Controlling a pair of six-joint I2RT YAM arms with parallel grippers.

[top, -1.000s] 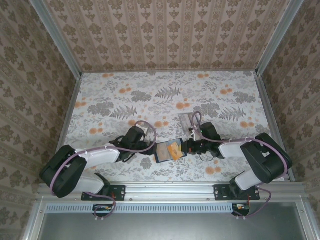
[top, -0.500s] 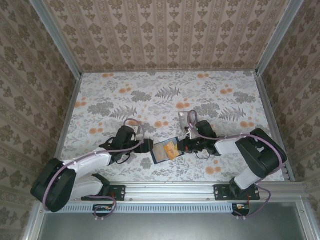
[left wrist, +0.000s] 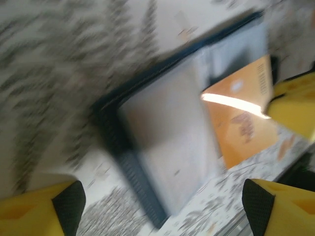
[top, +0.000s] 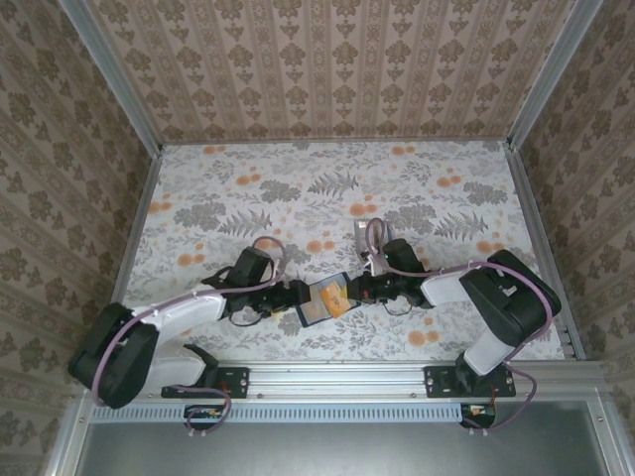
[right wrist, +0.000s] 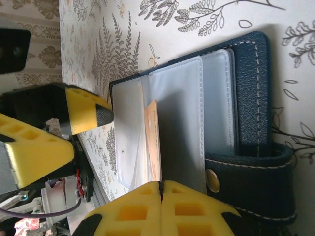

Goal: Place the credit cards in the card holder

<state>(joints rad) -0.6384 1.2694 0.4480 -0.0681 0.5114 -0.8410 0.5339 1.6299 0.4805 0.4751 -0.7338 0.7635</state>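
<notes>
The card holder [top: 316,300] lies open on the floral table between my two grippers, navy blue with clear sleeves [right wrist: 179,113] and a snap [right wrist: 213,180]. An orange credit card [right wrist: 153,142] sits among the sleeves, and my right gripper [right wrist: 161,184] is shut on its near edge. From above, that card [top: 339,296] pokes out at the holder's right side, next to the right gripper [top: 359,291]. My left gripper [top: 293,295] is open at the holder's left edge. In the blurred left wrist view, the holder's corner [left wrist: 147,196] lies between the left gripper's [left wrist: 162,206] tips.
A clear slotted rack [top: 368,238] stands just behind the right gripper. Patterned walls close in the table on three sides, and a metal rail [top: 337,375] runs along the near edge. The left gripper's yellow fingers [right wrist: 81,110] sit close to the holder's left edge.
The left arm has swung right and closed in on the holder's left edge. The right gripper, the orange card and the holder have shifted slightly left.
</notes>
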